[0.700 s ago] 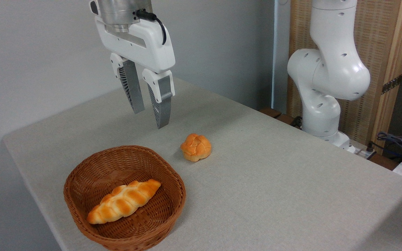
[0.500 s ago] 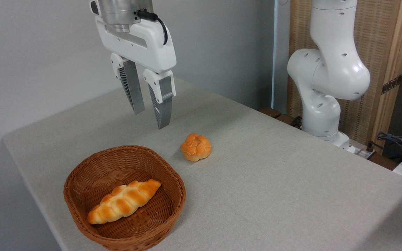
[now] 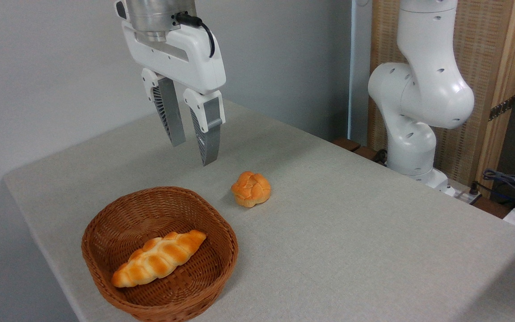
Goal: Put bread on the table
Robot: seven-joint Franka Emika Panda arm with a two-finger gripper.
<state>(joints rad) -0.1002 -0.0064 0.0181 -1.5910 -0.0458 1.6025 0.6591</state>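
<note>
Bread [image 3: 158, 258], a long braided loaf with a glossy golden-orange crust and paler creases, lies slantwise in the bottom of the brown woven wicker basket [image 3: 215, 223] near the front left of the speckled grey-beige table [image 3: 351, 232]. Just beyond the basket's right rim a small round knotted bun [image 3: 251, 188] sits on the tabletop. High above, the gripper [image 3: 192, 154] hangs with its ribbed grey fingers [image 3: 171, 118] fully apart, holding nothing; no writing is readable anywhere.
</note>
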